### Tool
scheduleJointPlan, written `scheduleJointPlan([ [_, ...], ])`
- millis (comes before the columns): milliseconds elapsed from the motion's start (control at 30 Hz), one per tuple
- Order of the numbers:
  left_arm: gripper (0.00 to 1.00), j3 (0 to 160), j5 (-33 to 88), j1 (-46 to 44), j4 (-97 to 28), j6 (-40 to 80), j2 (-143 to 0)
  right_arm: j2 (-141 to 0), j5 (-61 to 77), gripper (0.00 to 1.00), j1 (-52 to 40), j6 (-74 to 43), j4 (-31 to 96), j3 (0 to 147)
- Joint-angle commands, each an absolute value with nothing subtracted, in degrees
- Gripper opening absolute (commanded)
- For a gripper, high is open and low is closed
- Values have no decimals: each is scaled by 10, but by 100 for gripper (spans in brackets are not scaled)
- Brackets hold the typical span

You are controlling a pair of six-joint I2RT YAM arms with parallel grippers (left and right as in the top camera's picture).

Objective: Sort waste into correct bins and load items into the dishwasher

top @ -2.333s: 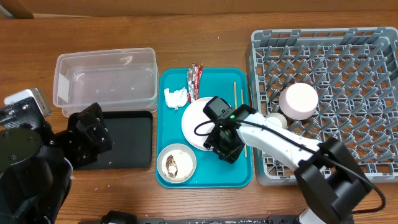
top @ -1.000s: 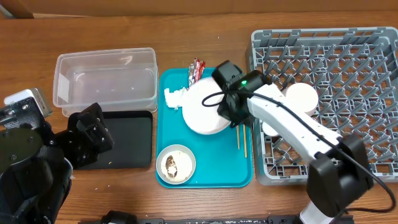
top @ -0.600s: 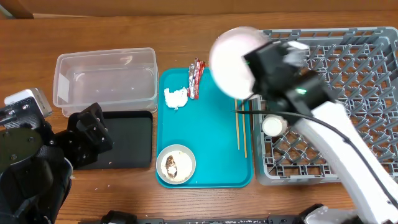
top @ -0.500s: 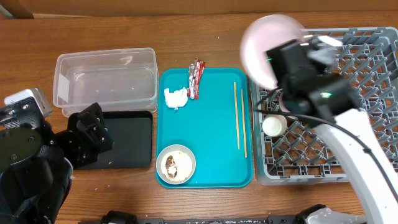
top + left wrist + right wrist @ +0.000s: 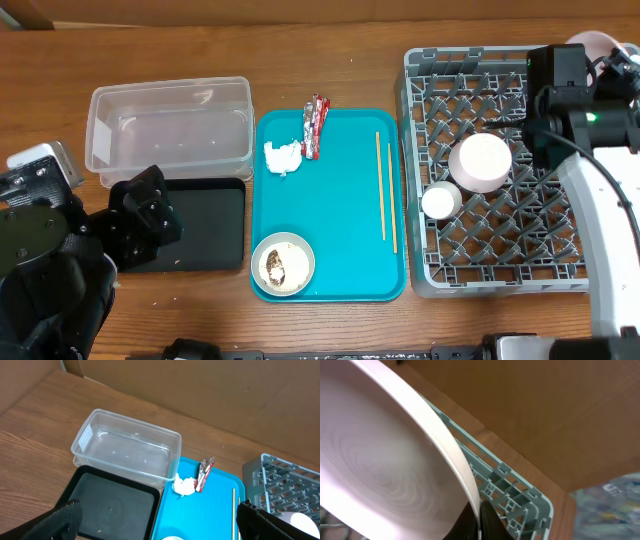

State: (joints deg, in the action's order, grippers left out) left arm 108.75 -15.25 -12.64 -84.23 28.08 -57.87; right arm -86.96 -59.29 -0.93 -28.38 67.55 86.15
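Right wrist view: the right gripper's (image 5: 479,521) fingers (image 5: 488,523) are pinching tight on the rim of the large round pale-pink plate (image 5: 380,460), which is standing tilted on edge over the far right corner of the large square grey plastic dish rack (image 5: 512,491) (whether it is touching the pegs, I cannot tell). Overhead, the left gripper (image 5: 148,214) is hanging with its jaws spread wide, holding nothing, over the shallow black rectangular tray (image 5: 212,228), just beside the clear plastic rectangular tub (image 5: 170,128).
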Motion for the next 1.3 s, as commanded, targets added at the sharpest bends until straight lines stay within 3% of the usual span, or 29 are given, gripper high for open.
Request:
scheduleJointPlan([
  [0,100,1086,-154,-122,-841,268,-577,-888,-614,4,1,-265,662,837],
  [467,100,1086,-154,-122,-842,268,-577,-897,-623,4,-2,-236,600,728],
  [667,100,1086,-154,-122,-842,268,-577,-888,-613,4,-57,-236,623,729],
  [800,100,1086,-154,-122,-842,268,-577,-873,-613,24,-132,-236,652,744],
  [900,100,1086,-154,-122,-842,268,-577,-865,-615,56,-184,-236,683,752],
  [967,100,1086,-154,-122,-842,268,-577,-862,-614,68,-209,-241,698,754],
  [1100,100,1086,-154,-122,-842,268,-577,-858,-597,69,-246,-270,732,775],
  [1267,100,1086,-154,-122,-842,268,-577,-853,-475,68,-287,-270,752,835],
])
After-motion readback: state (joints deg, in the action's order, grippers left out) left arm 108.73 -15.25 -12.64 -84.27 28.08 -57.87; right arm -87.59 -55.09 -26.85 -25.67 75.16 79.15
